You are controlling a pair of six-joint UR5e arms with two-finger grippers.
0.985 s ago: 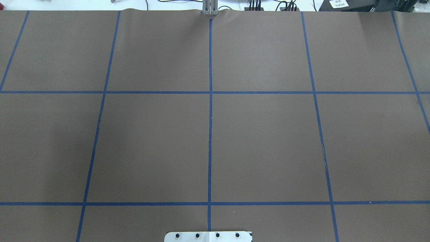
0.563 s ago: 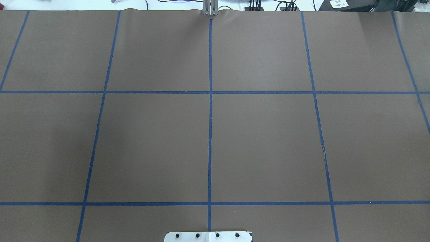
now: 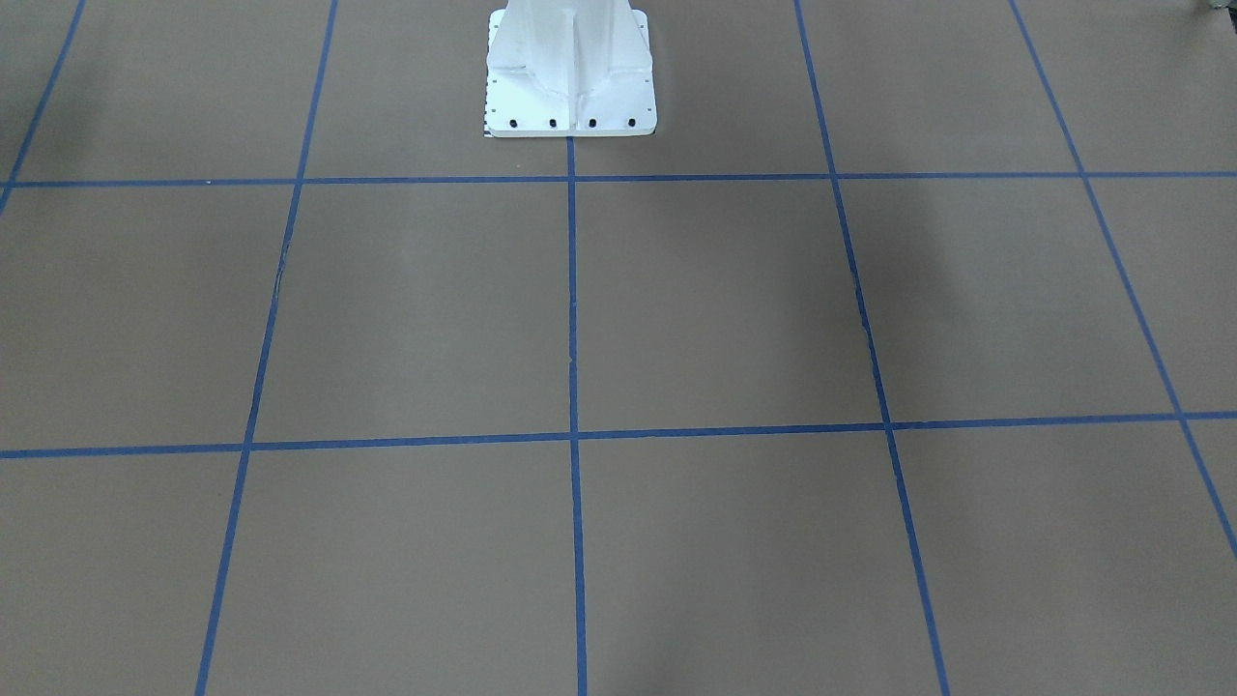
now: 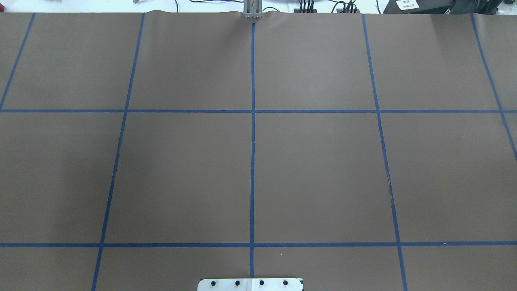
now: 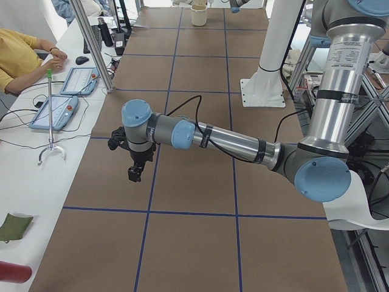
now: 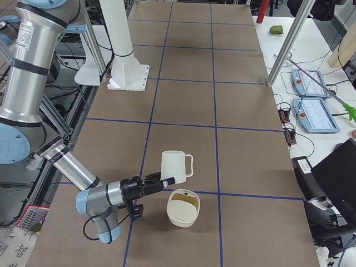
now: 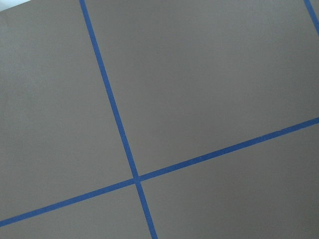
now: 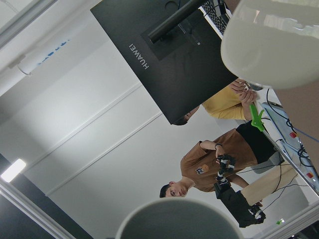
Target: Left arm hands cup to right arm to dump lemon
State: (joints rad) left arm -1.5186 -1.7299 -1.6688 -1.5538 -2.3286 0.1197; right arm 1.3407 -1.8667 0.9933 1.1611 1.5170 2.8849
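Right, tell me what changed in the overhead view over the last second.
Nothing visibly changed. The brown paper-covered table, its blue tape grid lines and the white bolted base plate at the near edge all look as they did.

The left arm stretches level across the middle of the left-side view, the left gripper pointing straight down at centre left. In the right-side view's lower left the right arm folds low, the right gripper lying level. How the left gripper's jaws stand cannot be told, though it is empty; the right gripper is partly closed, holding a white mug.
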